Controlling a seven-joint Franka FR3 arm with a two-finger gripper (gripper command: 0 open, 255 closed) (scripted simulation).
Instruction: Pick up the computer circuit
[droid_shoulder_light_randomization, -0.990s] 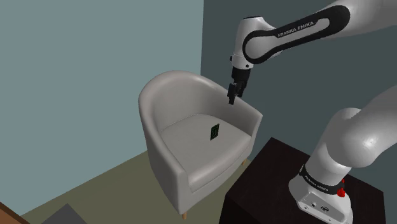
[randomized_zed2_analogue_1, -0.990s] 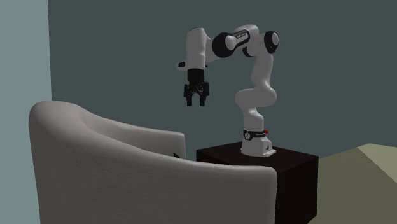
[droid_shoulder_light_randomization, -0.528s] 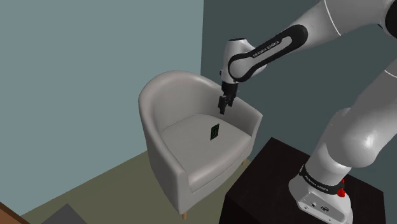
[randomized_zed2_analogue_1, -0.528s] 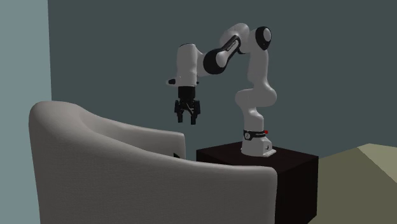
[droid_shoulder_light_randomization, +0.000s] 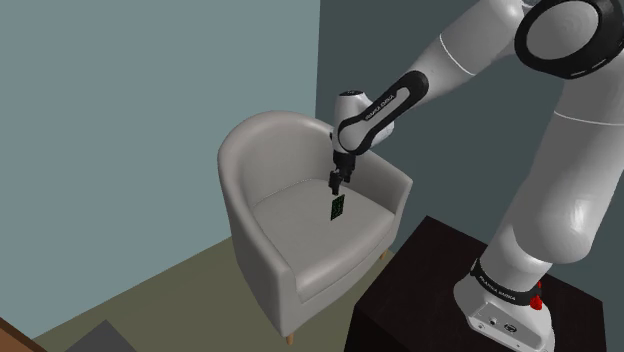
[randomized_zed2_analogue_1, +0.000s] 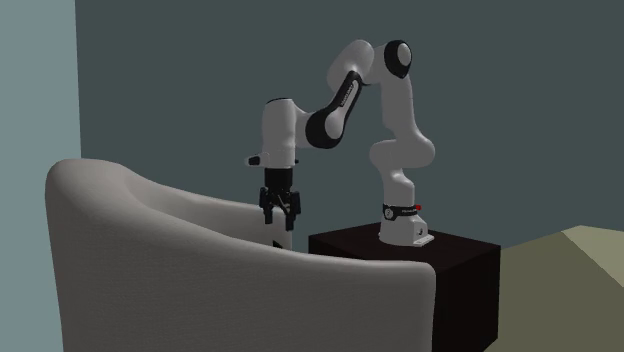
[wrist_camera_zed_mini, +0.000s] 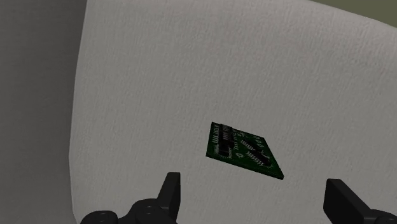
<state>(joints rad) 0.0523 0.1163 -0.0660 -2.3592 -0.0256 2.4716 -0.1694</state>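
Armchair (droid_shoulder_light_randomization: 240, 150), pale grey and tub-shaped, is seen in a corner between blue-grey walls, with the robot's dark stand (droid_shoulder_light_randomization: 420, 290) just beside it on the shoulder view's right. A small green circuit board (droid_shoulder_light_randomization: 338, 207) studded with tiny dark chips is seen lying flat on the seat cushion (droid_shoulder_light_randomization: 290, 215), near the middle of the seat in the shoulder view, slightly toward the armrest on the stand's side.

The white arm is stretched over that armrest, and the black end effector (droid_shoulder_light_randomization: 335, 185) is held pointing down, close above the board but apart from it. In the wrist view its two fingers are spread wide, with the board (wrist_camera_zed_mini: 245, 150) lying just beyond the gap between them, turned at a slant to them, and nothing is gripped. In the second exterior view the end effector (randomized_zed2_analogue_1: 279, 212) is seen dipping behind the chair's curved back (randomized_zed2_analogue_1: 150, 260).

The step in hand is judged to be the final descent before the grasp. It would be done well if the wrist were turned so the fingers square up with two opposite edges, the tips lowered onto the cushion beside those edges, and only then brought together. Because the board is thin and flat, a shallow closure is likely to slip over it.
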